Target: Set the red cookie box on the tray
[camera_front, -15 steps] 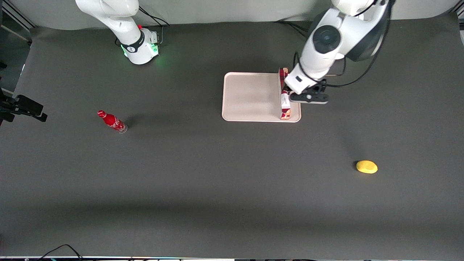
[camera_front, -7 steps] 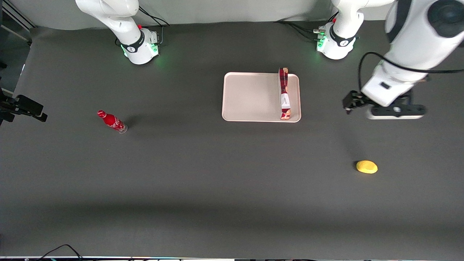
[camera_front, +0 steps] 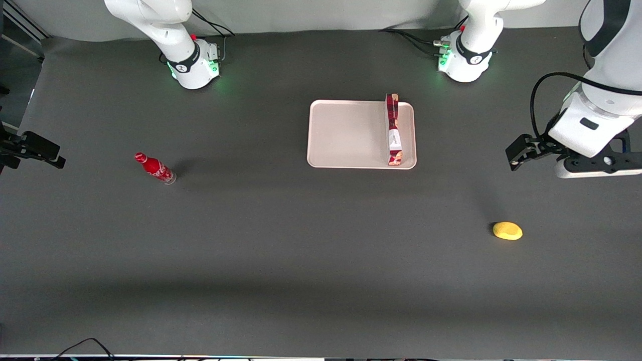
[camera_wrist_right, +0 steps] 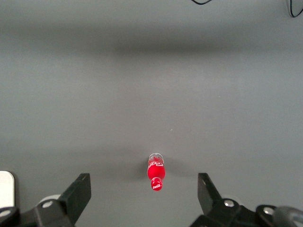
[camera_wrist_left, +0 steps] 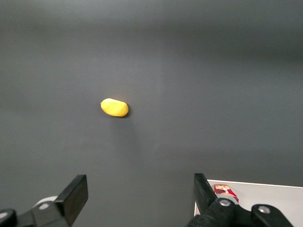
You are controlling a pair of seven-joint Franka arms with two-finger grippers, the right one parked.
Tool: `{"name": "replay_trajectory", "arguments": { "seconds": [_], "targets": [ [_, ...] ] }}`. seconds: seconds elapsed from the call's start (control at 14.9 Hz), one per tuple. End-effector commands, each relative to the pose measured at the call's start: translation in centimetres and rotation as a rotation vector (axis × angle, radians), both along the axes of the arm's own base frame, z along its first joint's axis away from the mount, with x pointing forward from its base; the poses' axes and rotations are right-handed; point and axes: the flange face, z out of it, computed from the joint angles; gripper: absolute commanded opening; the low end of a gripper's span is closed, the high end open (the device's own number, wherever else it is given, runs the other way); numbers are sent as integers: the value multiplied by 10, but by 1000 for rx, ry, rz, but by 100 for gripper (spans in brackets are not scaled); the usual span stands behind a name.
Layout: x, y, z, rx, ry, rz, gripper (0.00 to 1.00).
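Note:
The red cookie box (camera_front: 393, 130) stands on its long narrow side on the tray (camera_front: 346, 133), along the tray's short edge toward the working arm's end. Nothing touches it. My left gripper (camera_front: 594, 168) hangs over bare mat well away from the tray, toward the working arm's end of the table. In the left wrist view the gripper (camera_wrist_left: 139, 196) is open with only mat between its fingers. One end of the red cookie box (camera_wrist_left: 226, 191) and a corner of the tray (camera_wrist_left: 270, 201) show next to one finger.
A yellow lemon-like object (camera_front: 507, 230) lies on the mat nearer the front camera than the gripper, also seen as the yellow object (camera_wrist_left: 114, 107). A small red bottle (camera_front: 154, 168) lies toward the parked arm's end.
The gripper swung away from the tray toward the working arm's end. The box stays where it was on the tray.

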Motion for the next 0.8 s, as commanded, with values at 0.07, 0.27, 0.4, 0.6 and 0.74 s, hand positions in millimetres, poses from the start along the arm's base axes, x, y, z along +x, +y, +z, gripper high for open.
{"name": "replay_trajectory", "arguments": {
  "seconds": [0.07, 0.27, 0.4, 0.6, 0.74],
  "targets": [
    [-17, 21, -3, 15, 30, 24, 100],
    [-40, 37, 6, -3, 31, 25, 100],
    [-46, 45, 7, -16, 28, 39, 100],
    [-43, 42, 10, -71, 30, 35, 100],
    [-43, 40, 10, -69, 33, 30, 100]
  ]
}}
